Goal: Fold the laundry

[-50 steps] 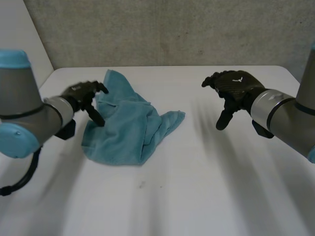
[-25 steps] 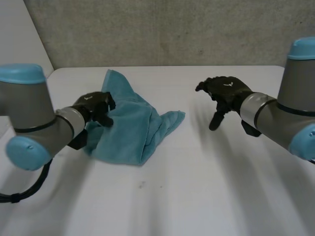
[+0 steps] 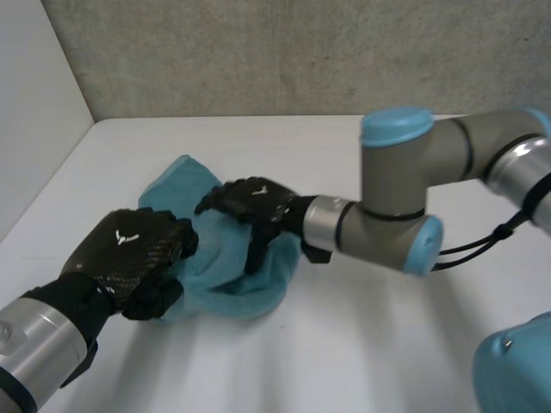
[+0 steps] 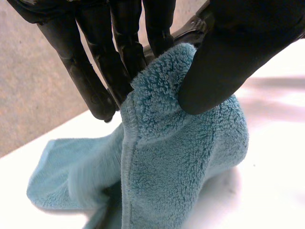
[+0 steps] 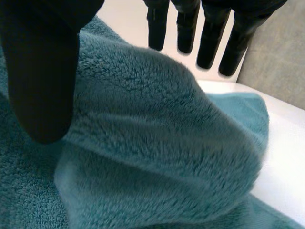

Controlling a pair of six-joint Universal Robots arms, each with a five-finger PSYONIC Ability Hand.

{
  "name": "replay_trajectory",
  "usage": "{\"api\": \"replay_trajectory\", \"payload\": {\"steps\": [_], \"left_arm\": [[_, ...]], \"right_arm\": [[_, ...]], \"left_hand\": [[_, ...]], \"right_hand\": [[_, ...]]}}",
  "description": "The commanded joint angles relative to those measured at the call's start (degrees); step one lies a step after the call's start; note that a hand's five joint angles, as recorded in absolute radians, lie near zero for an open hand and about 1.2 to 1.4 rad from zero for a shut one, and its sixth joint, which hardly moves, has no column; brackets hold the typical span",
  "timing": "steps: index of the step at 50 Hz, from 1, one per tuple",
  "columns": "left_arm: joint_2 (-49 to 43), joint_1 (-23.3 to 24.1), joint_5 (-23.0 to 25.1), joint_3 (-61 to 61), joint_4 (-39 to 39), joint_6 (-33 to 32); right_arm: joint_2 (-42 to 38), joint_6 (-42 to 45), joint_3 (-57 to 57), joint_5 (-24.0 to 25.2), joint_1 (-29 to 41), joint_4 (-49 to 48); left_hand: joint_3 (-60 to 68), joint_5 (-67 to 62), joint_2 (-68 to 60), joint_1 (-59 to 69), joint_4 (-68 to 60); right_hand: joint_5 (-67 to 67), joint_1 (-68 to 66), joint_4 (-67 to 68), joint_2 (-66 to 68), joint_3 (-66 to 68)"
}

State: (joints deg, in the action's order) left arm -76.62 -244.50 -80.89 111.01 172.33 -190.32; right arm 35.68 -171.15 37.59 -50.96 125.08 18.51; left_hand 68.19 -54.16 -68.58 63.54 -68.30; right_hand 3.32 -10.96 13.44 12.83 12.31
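Teal towel [image 3: 228, 275] sits bunched up on the white table [image 3: 344, 361], left of centre. Left hand [image 3: 129, 254] is pinching a raised fold at its near edge. Right hand [image 3: 254, 202] is on the middle hump, can't tell if it's actually gripping.

The left robot hand [image 4: 228, 57] pinches a raised, hemmed fold of the blue towel [image 4: 186, 162] between thumb and fingers; the rest trails beneath it onto the white desk [image 4: 276, 191].

Left robot hand [image 3: 138, 254] pinching, right robot hand [image 3: 254, 200] straight-fingered
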Motion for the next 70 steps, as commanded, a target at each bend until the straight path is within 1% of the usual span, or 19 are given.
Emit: {"api": "replay_trajectory", "payload": {"steps": [1,5,7,12,13,18,21,23,26,31,33,34,38,42,51,55,62,63,70], "left_arm": [[-0.72,-3.43,-0.15,0.52,-1.04,0.22],[-1.42,-7.56,0.20,-1.14,0.37,0.30],[-2.47,-8.63,0.29,-2.81,2.30,0.39],[-7.30,-8.45,0.12,-5.80,7.22,0.22],[-9.22,-8.10,0.12,-7.11,9.05,0.56],[-17.22,-5.30,-0.41,-11.77,13.19,0.83],[-20.82,-4.06,-0.76,-13.44,13.90,0.57],[-23.74,-3.18,-0.94,-14.59,14.08,0.48],[-26.11,-2.30,-1.99,-14.95,13.99,0.13],[-27.70,-1.33,-2.96,-14.16,14.08,0.13],[-27.70,-1.24,-3.13,-13.98,14.08,0.13],[-27.53,-0.98,-3.22,-13.72,13.73,0.13],[-26.82,-0.37,-2.87,-12.40,13.47,0.13],[-25.16,0.69,-2.87,-10.56,13.38,0.13],[-19.62,1.22,-2.78,-5.72,12.85,0.04],[-17.42,1.39,-2.70,-3.61,11.62,0.04],[-14.96,1.66,-2.78,-0.71,11.18,0.04],[-14.87,1.66,-2.78,-0.27,11.18,0.04],[-16.01,1.39,-2.70,0.17,11.36,0.13]], "right_arm": [[-1.06,1.60,-4.36,-21.32,2.37,-3.12],[4.89,1.87,-3.41,-31.36,2.10,-4.88],[8.59,1.78,-1.57,-33.58,1.40,-5.15],[23.00,3.00,12.13,-34.20,-3.60,-5.85],[28.07,4.93,17.29,-33.94,-4.66,-6.11],[39.17,14.49,33.11,-34.29,-5.02,-4.98],[41.92,18.22,38.79,-34.47,-5.02,-3.83],[45.42,25.56,48.93,-34.38,-5.02,2.98],[45.44,27.09,51.08,-33.42,-4.58,7.30],[45.00,22.80,49.69,-27.98,-2.30,10.24],[45.00,21.92,48.82,-27.44,-2.29,9.62],[44.74,18.43,45.76,-27.17,-2.90,6.83],[43.51,14.01,42.75,-27.08,-7.98,1.29],[40.35,12.51,41.43,-27.34,-12.30,-3.38],[35.08,14.25,40.37,-26.03,-13.37,-5.41],[30.68,17.77,38.09,-23.66,-12.84,-5.50],[25.93,28.13,34.49,-15.76,-12.75,-5.15],[23.40,31.80,32.39,-14.09,-12.32,-4.54],[16.00,36.32,26.14,-12.58,-7.66,-1.82]], "left_hand": [[11.81,-15.84,-11.42,16.46,-11.70],[11.81,-15.84,-11.42,16.46,-11.70],[11.81,-15.84,-11.42,16.46,-11.70],[11.81,-15.84,-11.42,16.46,-11.70],[11.81,-15.84,-11.42,16.46,-11.70],[11.81,-15.84,-11.42,16.46,-11.70],[11.81,-15.84,-11.42,16.46,-11.70],[11.81,-15.84,-11.42,16.46,-11.70],[11.81,-15.84,-11.42,16.46,-11.70],[11.81,-15.84,-11.42,16.46,-11.70],[11.81,-15.84,-11.42,16.46,-11.70],[11.81,-15.84,-11.42,16.46,-11.70],[11.81,-15.84,-11.42,16.46,-11.70],[11.81,-15.84,-11.42,16.46,-11.70],[11.81,-15.84,-11.42,16.46,-11.70],[11.81,-15.84,-11.42,16.46,-11.70],[11.33,-15.36,-10.93,15.97,-11.22],[11.33,-15.36,-10.93,15.97,-11.22],[11.66,-15.70,-11.27,16.31,-11.55]], "right_hand": [[66.61,-68.97,66.49,67.10,67.62],[66.68,-69.04,66.56,67.17,67.69],[66.68,-69.04,66.56,67.17,67.69],[66.68,-69.04,66.56,67.17,67.69],[66.68,-69.04,66.56,67.17,67.69],[66.68,-69.04,66.56,67.17,67.69],[66.68,-69.04,66.56,67.17,67.69],[66.68,-69.04,66.56,67.17,67.69],[66.68,-69.04,66.56,67.17,67.69],[29.16,-31.52,29.04,29.65,30.17],[24.90,-27.26,24.78,25.39,25.91],[13.70,-16.06,13.58,14.19,14.71],[-3.32,0.96,-3.44,-2.83,-2.31],[-3.32,0.96,-3.44,-2.83,-2.31],[-0.41,-1.95,-0.53,0.08,0.60],[0.97,-3.33,0.85,1.46,1.98],[0.80,-3.16,0.68,1.29,1.82],[0.47,-2.83,0.35,0.96,1.48],[0.13,-2.49,0.01,0.62,1.14]]}}
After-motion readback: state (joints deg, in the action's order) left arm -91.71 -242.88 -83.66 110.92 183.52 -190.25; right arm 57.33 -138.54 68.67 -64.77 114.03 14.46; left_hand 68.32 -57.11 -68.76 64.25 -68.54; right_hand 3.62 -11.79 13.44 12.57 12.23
